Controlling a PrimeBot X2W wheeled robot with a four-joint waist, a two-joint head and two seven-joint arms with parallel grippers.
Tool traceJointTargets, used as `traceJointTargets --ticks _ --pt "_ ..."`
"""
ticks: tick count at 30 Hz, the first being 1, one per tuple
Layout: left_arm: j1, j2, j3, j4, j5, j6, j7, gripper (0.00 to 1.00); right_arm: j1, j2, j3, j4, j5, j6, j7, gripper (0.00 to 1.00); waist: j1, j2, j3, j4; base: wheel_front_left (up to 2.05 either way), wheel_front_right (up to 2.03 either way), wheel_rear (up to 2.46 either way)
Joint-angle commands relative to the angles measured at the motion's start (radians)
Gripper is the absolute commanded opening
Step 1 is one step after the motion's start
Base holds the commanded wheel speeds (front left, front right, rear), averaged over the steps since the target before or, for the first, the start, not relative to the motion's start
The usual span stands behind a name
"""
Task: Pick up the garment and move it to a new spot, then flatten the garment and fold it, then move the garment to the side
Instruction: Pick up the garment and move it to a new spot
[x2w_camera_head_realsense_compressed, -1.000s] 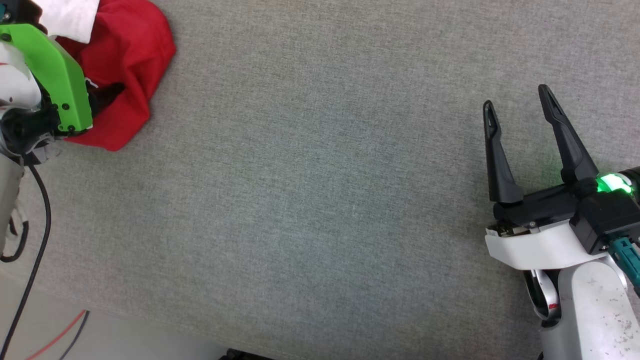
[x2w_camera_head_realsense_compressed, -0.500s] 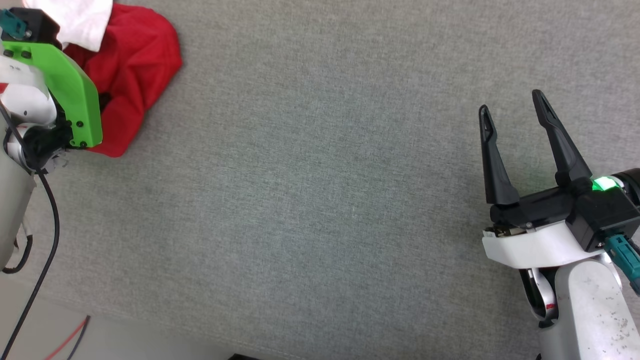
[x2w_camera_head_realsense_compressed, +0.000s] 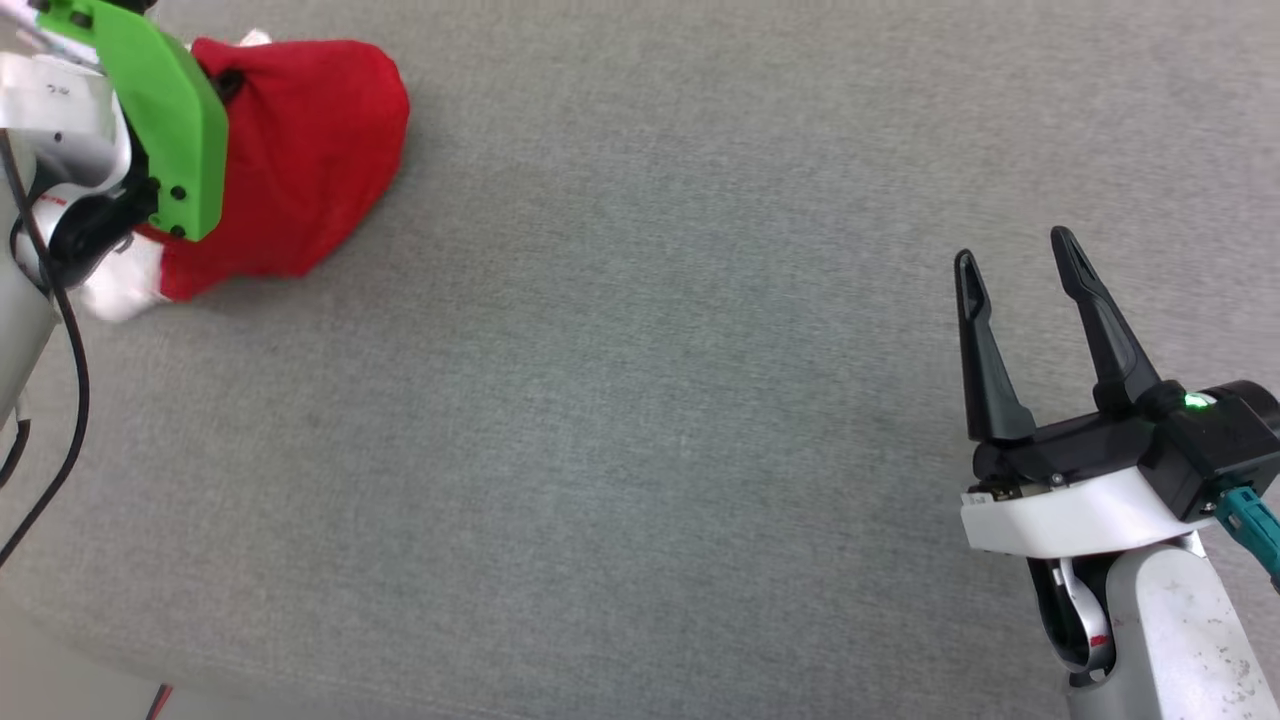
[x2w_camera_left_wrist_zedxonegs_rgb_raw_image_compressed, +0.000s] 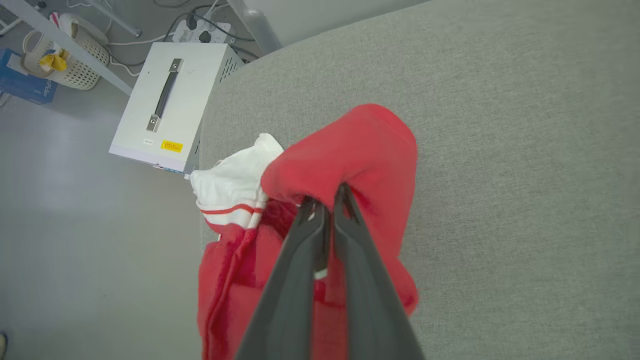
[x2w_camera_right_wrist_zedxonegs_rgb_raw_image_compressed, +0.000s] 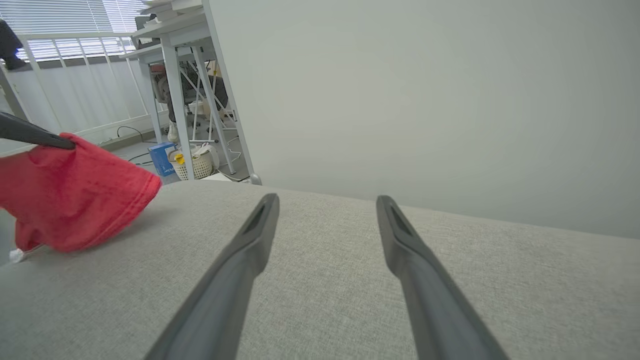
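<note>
Red cloth bunches at the desk's (x2w_camera_head_realsense_compressed: 640, 400) far left edge: the garment (x2w_camera_head_realsense_compressed: 300, 150) hangs from the left hand (x2w_camera_left_wrist_zedxonegs_rgb_raw_image_compressed: 325, 197), fingers pinched together on a top fold, probably to carry it to a fresh spot. Its lower folds seem to rest on the desk. Well right of the garment, the right hand (x2w_camera_head_realsense_compressed: 1010, 245) hovers with fingers apart, likely waiting to flatten. Beyond the garment, a box (x2w_camera_left_wrist_zedxonegs_rgb_raw_image_compressed: 165, 105) and basket (x2w_camera_left_wrist_zedxonegs_rgb_raw_image_compressed: 75, 60) sit on the floor

One garment (x2w_camera_head_realsense_compressed: 300, 150), upper left. Two end effectors: the left end effector (x2w_camera_left_wrist_zedxonegs_rgb_raw_image_compressed: 325, 196) and the right end effector (x2w_camera_head_realsense_compressed: 1013, 247). One surface (x2w_camera_head_realsense_compressed: 640, 400). One white box (x2w_camera_left_wrist_zedxonegs_rgb_raw_image_compressed: 165, 105). One basket (x2w_camera_left_wrist_zedxonegs_rgb_raw_image_compressed: 75, 65).
</note>
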Motion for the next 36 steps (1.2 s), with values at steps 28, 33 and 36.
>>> traceJointTargets --ticks 28,33,36 --pt "-0.223 -0.34 -0.315 -0.36 0.087 -0.002 -0.074 0.0 0.027 -0.004 -0.062 -0.017 0.122 -0.001 -0.009 1.0 0.0001 0.0058 -0.028 -0.382 0.0 0.0 0.0" --pt "-0.181 -0.397 -0.363 -0.355 0.095 -0.002 -0.079 0.0 0.022 -0.004 -0.085 -0.022 0.125 -0.001 -0.009 1.0 0.0001 0.0058 -0.013 -0.397 0.0 0.0 0.0" --pt "-0.103 -0.409 -0.373 -0.337 0.114 -0.002 -0.064 0.0 0.022 -0.004 -0.095 -0.025 0.128 -0.001 -0.009 1.0 0.0001 0.0058 -0.002 -0.4 0.0 0.0 0.0"
